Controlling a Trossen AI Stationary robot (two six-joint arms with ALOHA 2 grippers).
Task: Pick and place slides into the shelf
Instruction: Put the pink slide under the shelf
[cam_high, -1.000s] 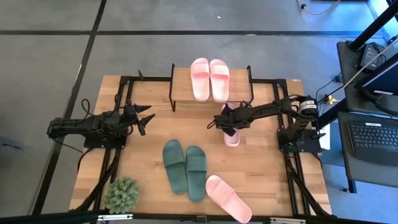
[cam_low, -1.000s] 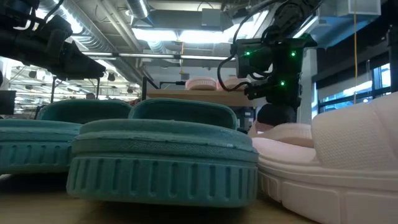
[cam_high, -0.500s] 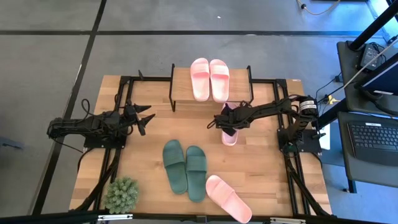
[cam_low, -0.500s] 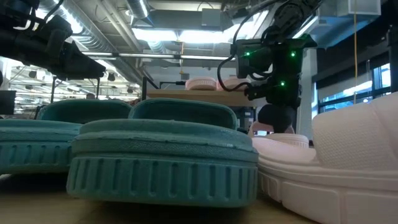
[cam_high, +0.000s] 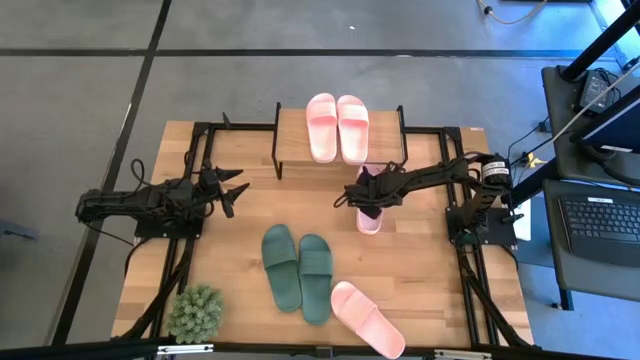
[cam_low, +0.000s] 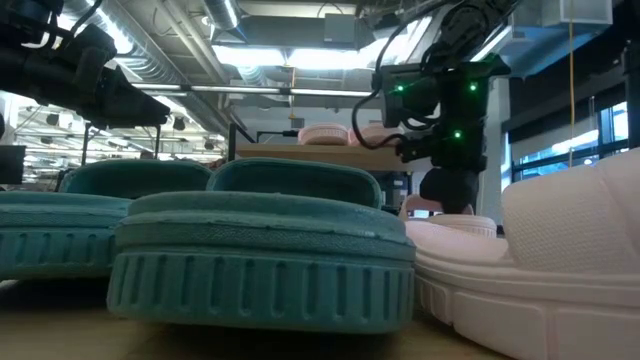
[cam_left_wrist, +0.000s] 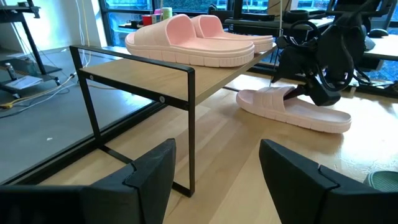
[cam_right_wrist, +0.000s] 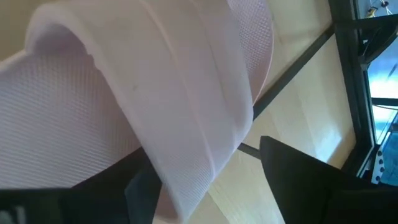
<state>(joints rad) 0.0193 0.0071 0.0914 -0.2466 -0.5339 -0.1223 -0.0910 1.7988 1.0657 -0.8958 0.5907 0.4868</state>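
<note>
Two pink slides (cam_high: 337, 127) lie on the shelf (cam_high: 292, 140); my right gripper (cam_high: 366, 205), jaws released, hovers over a third (cam_high: 371, 222); three remain; my left gripper (cam_high: 232, 188) waits open.

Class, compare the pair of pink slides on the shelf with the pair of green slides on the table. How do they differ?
The light pink foam slides rest on the small wooden shelf's top board; the dark green foam slides lie lower, on the wooden tabletop. The pink pair lies straight, the green pair angled. Both are side-by-side, upright pairs.
</note>
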